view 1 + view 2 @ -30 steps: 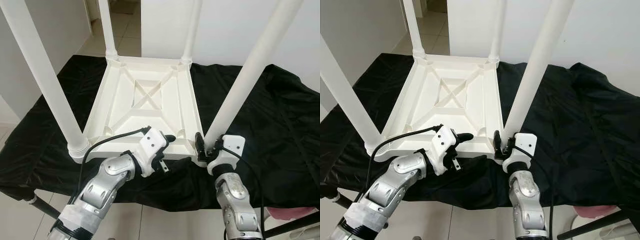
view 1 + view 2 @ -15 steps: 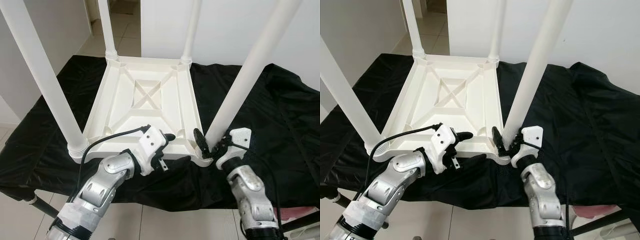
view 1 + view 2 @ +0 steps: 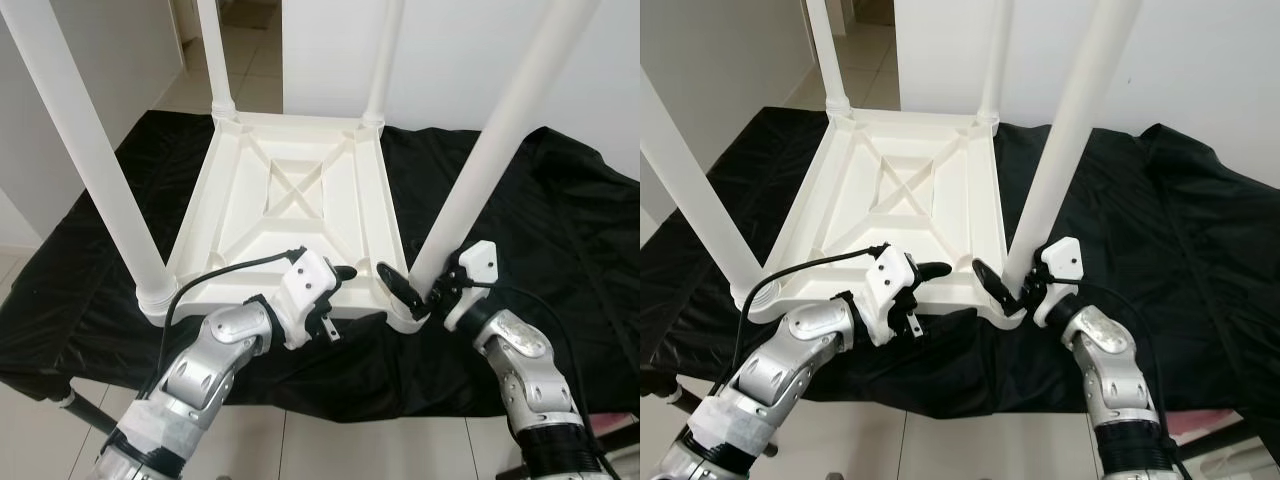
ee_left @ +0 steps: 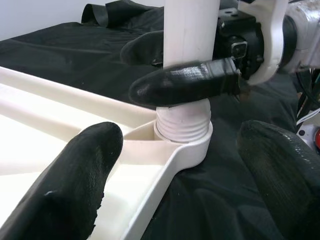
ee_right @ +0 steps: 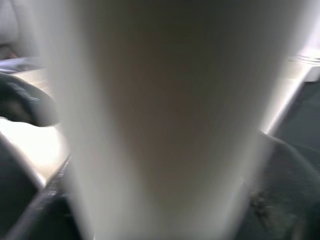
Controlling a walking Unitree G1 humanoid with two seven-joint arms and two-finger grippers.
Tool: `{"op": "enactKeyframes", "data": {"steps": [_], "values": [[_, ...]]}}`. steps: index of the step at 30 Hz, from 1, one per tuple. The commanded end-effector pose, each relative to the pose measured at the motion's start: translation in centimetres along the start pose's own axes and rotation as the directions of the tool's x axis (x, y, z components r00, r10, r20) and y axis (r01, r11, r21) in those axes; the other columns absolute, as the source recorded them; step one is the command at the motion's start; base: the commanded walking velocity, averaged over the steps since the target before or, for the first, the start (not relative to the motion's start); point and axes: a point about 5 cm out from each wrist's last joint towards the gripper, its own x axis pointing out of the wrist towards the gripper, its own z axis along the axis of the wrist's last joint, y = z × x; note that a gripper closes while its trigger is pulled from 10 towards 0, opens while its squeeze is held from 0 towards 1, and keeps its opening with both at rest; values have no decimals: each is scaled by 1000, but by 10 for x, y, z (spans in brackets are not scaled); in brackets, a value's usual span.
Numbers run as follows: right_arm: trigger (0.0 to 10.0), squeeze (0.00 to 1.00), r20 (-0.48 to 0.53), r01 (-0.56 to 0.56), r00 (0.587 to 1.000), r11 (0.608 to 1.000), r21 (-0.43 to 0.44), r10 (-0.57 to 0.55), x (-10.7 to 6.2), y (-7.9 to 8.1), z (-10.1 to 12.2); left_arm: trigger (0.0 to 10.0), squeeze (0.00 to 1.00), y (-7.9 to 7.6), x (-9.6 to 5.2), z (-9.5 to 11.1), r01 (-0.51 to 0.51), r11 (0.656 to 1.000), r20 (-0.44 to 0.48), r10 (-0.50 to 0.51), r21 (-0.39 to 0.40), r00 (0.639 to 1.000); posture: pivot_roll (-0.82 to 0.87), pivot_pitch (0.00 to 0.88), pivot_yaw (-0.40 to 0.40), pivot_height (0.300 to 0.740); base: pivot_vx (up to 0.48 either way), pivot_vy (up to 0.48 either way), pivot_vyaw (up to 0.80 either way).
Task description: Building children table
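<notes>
A white plastic children's table (image 3: 290,200) lies upside down on a black cloth, its legs pointing up. My right gripper (image 3: 415,287) is shut on the near right leg (image 3: 490,150) just above its threaded collar (image 4: 182,127). One black finger (image 4: 185,85) crosses the front of the leg and the other goes behind it. The right wrist view shows the leg (image 5: 165,110) blurred and very close. My left gripper (image 3: 340,305) is open at the table's near rim beside that corner, with its fingers (image 4: 65,185) on either side of the rim.
Three other white legs stand at the near left (image 3: 95,170) and the two far corners (image 3: 215,60). The black cloth (image 3: 560,230) covers a work surface that ends just before me. Tiled floor (image 3: 250,60) and white walls lie beyond.
My right arm has swung out to the right. Its gripper has turned from standing upright beside the leg to reaching sideways around the leg's base. The left gripper has barely moved.
</notes>
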Motion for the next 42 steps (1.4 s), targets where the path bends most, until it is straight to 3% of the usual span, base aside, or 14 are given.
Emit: {"op": "enactKeyframes", "data": {"steps": [1, 10, 11, 13, 14, 23, 27, 29, 32, 36, 37, 39, 42], "values": [[0, 0, 2, -16, 1000, 1000, 7, 16, 0, -2, -1, 10000, 0, -4, -1, 0, 83, 997, -4, -83, 1, 997, -8, 0, -25, 740, 0, 0, 0], [0, 0, 11, -41, 999, 999, 20, 41, -2, -1, -4, 10000, 0, -6, -1, -1, 85, 996, -5, -85, -7, 996, -11, 0, -22, 740, 0, 0, 0], [3490, 0, 9, -33, 999, 999, 28, 33, -3, 0, -5, 10000, 0, -6, -1, -1, 87, 996, -4, -87, -8, 996, -13, 0, -22, 740, 0, 0, 0], [3490, 0, 10, -30, 1000, 999, 33, 29, -3, 0, -6, 10000, 0, -6, -1, -1, 88, 996, -3, -88, -9, 996, -14, 0, -21, 740, 0, 0, 0], [10000, 0, 14, -24, 1000, 999, 48, 24, -3, 1, -7, 10000, 0, -6, -1, -1, 89, 996, -4, -89, -10, 996, -15, 0, -20, 740, 0, 0, 0], [10000, 0, 32, 57, 998, 994, 95, -60, -3, 10, -8, 10000, 0, -6, -2, -2, 91, 996, -8, -91, -12, 996, -17, 0, -23, 740, 0, 0, 0], [10000, 0, 6, 252, 967, 959, 127, -254, -2, 22, -11, 10000, 0, -5, -1, -3, 86, 996, -8, -86, -17, 996, -18, 0, -23, 740, 0, 0, 0], [10000, 0, 9, 273, 961, 953, 134, -277, -3, 24, -11, 10000, 0, -5, -1, -3, 86, 996, -8, -87, -17, 996, -18, 0, -23, 740, 0, 0, 0], [10000, 0, -28, 441, 897, 888, 134, -441, -8, 32, -12, 10000, 0, -6, -1, -4, 89, 996, -9, -89, -20, 996, -20, 0, -22, 740, 0, 0, 0], [10000, 0, -61, 551, 834, 821, 150, -549, -11, 41, -17, 10000, 0, -4, 0, -4, 88, 996, -10, -88, -17, 996, -24, 0, -17, 740, 0, 0, 0], [10000, 0, -61, 551, 834, 821, 150, -549, -11, 41, -17, 10000, 0, -4, 0, -4, 88, 996, -10, -88, -17, 996, -24, 0, -17, 740, 0, 0, 0], [10000, 0, -75, 594, 803, 785, 174, -591, -10, 52, -18, 10000, 0, -3, 0, -2, 89, 996, -7, -89, -15, 996, -25, 0, -12, 740, 0, 0, 0], [10000, 0, -76, 604, 795, 773, 193, -602, -7, 61, -15, 10000, 0, -1, 1, -1, 91, 996, -5, -91, -12, 996, -26, 0, -8, 740, 0, 0, 0]]}}
